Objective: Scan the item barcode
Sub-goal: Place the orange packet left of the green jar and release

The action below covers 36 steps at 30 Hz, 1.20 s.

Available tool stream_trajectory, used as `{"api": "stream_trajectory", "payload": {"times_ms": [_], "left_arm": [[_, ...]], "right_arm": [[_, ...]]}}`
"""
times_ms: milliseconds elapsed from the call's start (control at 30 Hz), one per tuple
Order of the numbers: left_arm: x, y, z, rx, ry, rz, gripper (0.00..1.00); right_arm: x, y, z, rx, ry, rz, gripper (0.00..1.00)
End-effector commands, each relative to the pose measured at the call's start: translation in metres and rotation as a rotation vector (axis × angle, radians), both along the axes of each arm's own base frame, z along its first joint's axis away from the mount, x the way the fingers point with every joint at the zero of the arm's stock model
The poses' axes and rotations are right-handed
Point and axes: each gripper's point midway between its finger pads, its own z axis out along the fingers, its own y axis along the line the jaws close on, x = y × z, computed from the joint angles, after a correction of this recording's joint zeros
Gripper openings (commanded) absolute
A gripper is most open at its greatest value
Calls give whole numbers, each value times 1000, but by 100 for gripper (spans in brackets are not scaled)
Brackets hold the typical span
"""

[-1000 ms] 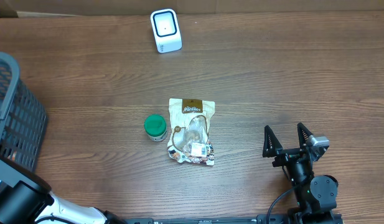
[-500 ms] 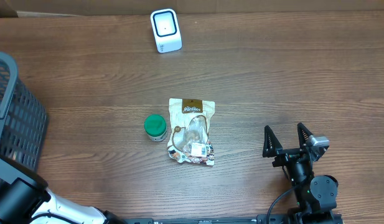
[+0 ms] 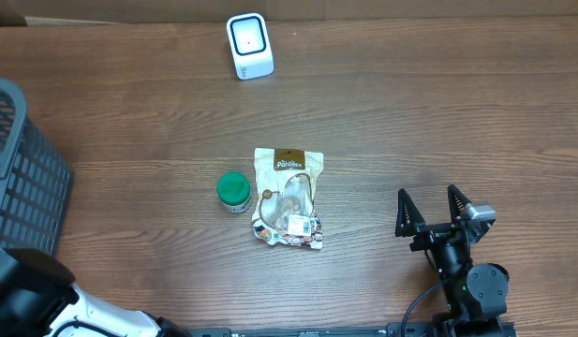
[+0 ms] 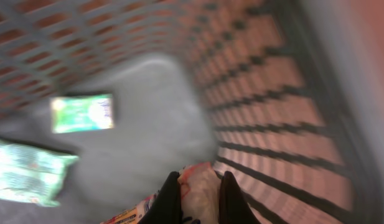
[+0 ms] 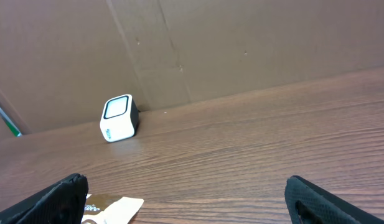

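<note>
- Grey plastic mesh lies below my left pincer (image 4: 199, 190): it is rising above the basket (image 4: 272, 93) that stands at the left edge of the table (image 3: 410, 112).
- State of the left pincer: fully closed, with the top edge of a red, white and yellow packet (image 4: 201, 179) pinched between its fingers. This packet is the item to scan. It hangs above the basket, low in a blurred wrist view.
- State of my right pincer (image 3: 427, 198): spread wide, holding nothing, parked near the front right corner of the table.
- The white scanner (image 3: 249, 45) stands at the far edge of the table, well apart from the basket.
- Hazard 1, slip: the grip looks to be on a thin margin of soft film. A quick lift could pull the packet free and drop it back into the basket.
- Hazard 2, snag: the packet or a finger may catch the mesh wall below it on the way across.
- Hazard 3, wrong face: I cannot tell where the barcode sits. If it faces away from the scanner, no read occurs.
- Hazard 4, collision: a green-lidded jar (image 3: 234, 190) and a snack pouch (image 3: 289, 198) lie mid-table. A low carry could strike them.
- Hazard 5, stray pick: a green box (image 4: 83, 113) and a pale green pouch (image 4: 23, 171) share the basket floor, apart from my grip. Neither should rise with it.
</note>
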Motion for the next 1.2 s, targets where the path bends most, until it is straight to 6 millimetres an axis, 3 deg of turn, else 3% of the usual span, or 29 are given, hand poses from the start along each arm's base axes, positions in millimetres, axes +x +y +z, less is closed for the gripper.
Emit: {"api": "stream_trajectory", "payload": {"times_ms": [0, 100, 200, 300, 467, 767, 1033, 1167], "left_arm": [[13, -63, 71, -14, -199, -128, 4], [9, -109, 90, -47, -227, -212, 4], [7, -155, 92, -79, -190, -296, 4], [6, -193, 79, -89, -86, -371, 4], [19, -237, 50, -66, 58, -450, 4], [16, -273, -43, -116, 358, -355, 4], [20, -310, -137, -147, 473, -403, 5], [12, -321, -176, -159, 510, -399, 4]], "right_arm": [[0, -1, -1, 3, -6, -4, 100], [0, -1, -1, 3, -6, -4, 100], [0, -1, -1, 3, -6, -5, 100], [0, -1, -1, 3, -6, -4, 100], [0, -1, -1, 3, -6, -4, 100], [0, -1, -1, 3, -6, -4, 100], [0, -1, -1, 3, -6, -5, 100], [0, -1, -1, 3, -6, -4, 100]]}}
